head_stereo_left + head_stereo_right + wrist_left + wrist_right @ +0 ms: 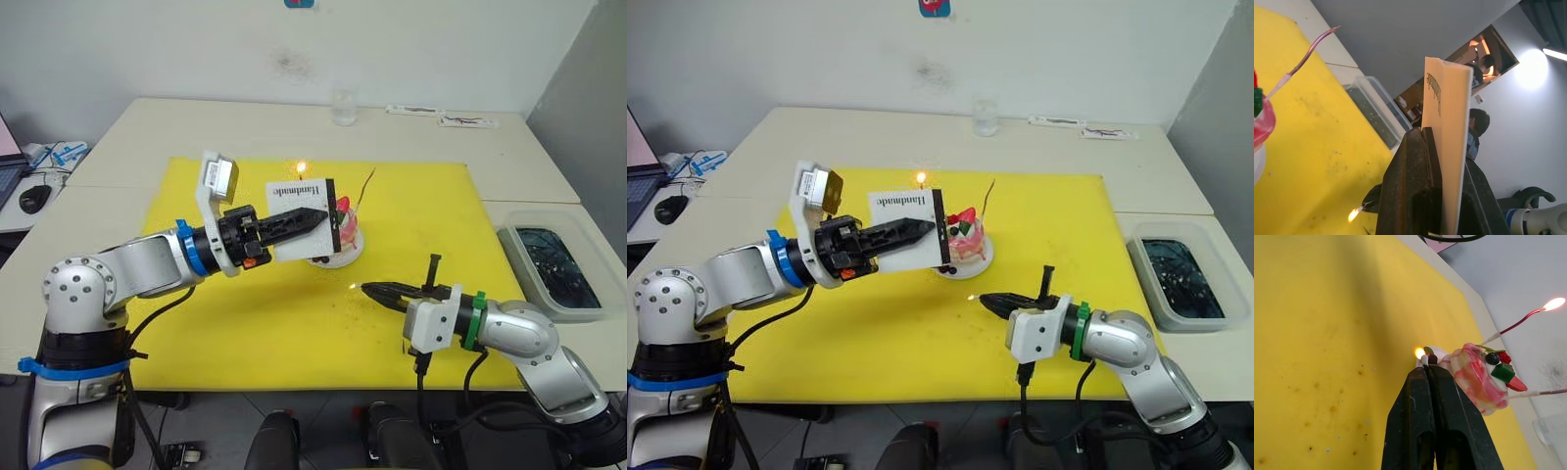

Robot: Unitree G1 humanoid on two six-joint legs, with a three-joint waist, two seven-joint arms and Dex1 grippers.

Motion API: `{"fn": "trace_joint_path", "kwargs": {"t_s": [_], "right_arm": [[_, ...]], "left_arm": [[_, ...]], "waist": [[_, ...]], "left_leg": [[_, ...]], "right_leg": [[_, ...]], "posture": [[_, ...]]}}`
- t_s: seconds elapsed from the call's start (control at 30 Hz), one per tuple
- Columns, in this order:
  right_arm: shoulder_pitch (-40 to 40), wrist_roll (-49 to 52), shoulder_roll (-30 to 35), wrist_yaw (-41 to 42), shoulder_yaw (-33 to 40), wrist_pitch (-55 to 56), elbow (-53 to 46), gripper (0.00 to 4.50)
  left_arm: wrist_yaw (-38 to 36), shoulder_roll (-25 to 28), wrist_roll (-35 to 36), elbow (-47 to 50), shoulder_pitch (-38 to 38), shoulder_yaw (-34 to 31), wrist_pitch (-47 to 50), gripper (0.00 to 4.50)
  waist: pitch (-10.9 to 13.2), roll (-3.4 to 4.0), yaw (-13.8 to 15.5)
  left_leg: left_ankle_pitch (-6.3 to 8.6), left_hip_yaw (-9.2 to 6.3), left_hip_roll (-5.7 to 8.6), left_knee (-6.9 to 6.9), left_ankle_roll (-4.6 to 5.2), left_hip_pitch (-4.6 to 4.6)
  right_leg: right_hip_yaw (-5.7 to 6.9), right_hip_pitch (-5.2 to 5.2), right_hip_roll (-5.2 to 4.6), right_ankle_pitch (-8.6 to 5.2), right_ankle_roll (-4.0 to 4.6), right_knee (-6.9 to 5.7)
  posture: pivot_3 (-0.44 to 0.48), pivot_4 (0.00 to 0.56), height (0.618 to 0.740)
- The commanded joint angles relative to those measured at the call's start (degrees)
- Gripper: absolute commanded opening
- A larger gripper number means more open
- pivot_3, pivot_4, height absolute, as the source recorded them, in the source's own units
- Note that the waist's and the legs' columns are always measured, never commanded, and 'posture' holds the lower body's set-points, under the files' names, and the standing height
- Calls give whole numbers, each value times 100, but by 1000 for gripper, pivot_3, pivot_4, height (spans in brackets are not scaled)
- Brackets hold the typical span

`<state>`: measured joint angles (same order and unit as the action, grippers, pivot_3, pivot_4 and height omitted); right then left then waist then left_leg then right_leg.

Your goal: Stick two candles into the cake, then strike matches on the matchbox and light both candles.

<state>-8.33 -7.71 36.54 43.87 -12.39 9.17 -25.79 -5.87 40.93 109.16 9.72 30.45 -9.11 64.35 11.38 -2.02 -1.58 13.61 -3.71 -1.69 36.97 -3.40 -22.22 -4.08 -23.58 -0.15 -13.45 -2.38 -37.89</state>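
The pink-and-white cake point(345, 233) sits on its white plate point(333, 260) in the middle of the yellow mat. One candle burns, its flame point(302, 168) showing above the matchbox; in the right wrist view this candle point(1520, 321) leans up from the cake point(1476, 377). The other candle point(366, 187) stands unlit on the cake's right side. My left gripper point(318, 215) is shut on the white "Handmade" matchbox point(297, 211), held upright just left of the cake. My right gripper point(368, 288) is shut on a burning match point(1420, 354), low over the mat in front of the cake.
A clear tray point(578, 305) with dark contents stands at the right table edge. A glass point(344, 106) and flat packets point(443, 116) lie at the back. A mouse point(34, 199) rests on a side desk at the left. The yellow mat point(196, 333) covers the work area.
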Motion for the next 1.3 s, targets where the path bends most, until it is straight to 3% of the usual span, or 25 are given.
{"fn": "trace_joint_path", "kwargs": {"t_s": [0.03,0.27,0.57,0.87,1.3], "right_arm": [[-73,175,26,-35,224,-75,-261,18],[-558,325,22,-73,512,-497,-360,18],[-1536,201,-17,-188,634,-786,142,18],[-2540,-222,-13,-540,581,-833,1149,18],[-3078,-463,-136,-644,393,-393,1980,18]], "left_arm": [[-386,269,-293,188,-153,-116,63,0],[-1366,679,-1293,389,-1052,-116,273,0],[-1970,356,-2231,642,-1410,198,217,0],[-2119,42,-2538,834,-1406,369,249,0],[-2138,-61,-2589,869,-1392,367,275,0]], "waist": [[0,0,-6],[1,1,-23],[1,1,-20],[1,1,-25],[1,2,-29]], "left_leg": [[0,0,0,-1,0,0],[1,4,-1,-4,0,0],[1,4,-2,-4,0,-7],[1,4,-2,-7,0,-53],[1,4,-2,-6,0,-56]], "right_leg": [[0,0,0,-1,1,0],[-1,-4,-1,-3,4,3],[0,-7,-1,-4,5,10],[0,-51,-1,-2,4,5],[0,-54,-1,-1,3,4]], "posture": [[0,150,740],[0,150,740],[0,150,740],[0,150,740],[0,150,740]]}}
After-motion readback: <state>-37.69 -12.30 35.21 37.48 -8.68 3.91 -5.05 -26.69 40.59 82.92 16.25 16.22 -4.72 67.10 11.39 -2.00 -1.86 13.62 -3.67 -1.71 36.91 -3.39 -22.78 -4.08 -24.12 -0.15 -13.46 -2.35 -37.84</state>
